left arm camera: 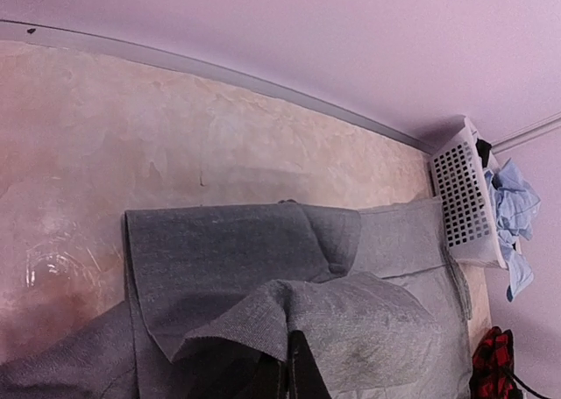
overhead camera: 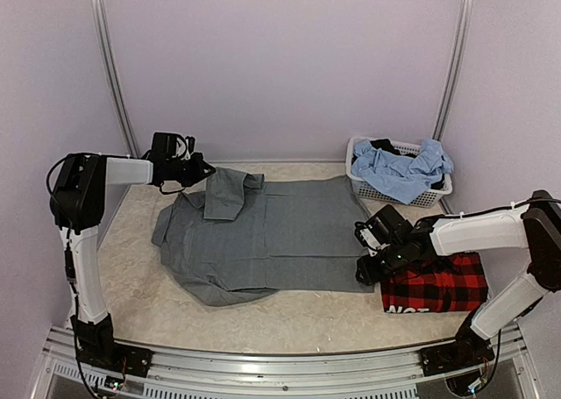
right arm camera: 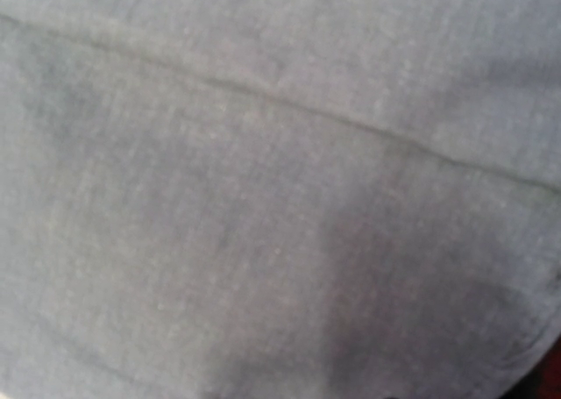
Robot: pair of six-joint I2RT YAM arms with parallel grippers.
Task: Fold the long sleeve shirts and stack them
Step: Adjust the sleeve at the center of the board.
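The grey long sleeve shirt (overhead camera: 280, 232) lies spread flat across the table. One sleeve (overhead camera: 230, 193) is folded back over its upper left part. My left gripper (overhead camera: 206, 169) is shut on that sleeve's fabric, which drapes over the closed fingertips (left arm camera: 294, 368) in the left wrist view. The red-and-black plaid shirt (overhead camera: 438, 287) lies folded at the right, white lettering at its near edge. My right gripper (overhead camera: 362, 257) sits low at the grey shirt's right edge, beside the plaid one. The right wrist view shows only grey cloth (right arm camera: 263, 197) up close, and its fingers are hidden.
A white laundry basket (overhead camera: 364, 188) stands at the back right, a light blue garment (overhead camera: 399, 171) hanging over its rim. The basket (left arm camera: 460, 197) and the plaid shirt (left arm camera: 491, 364) also show in the left wrist view. Walls close in the back and sides.
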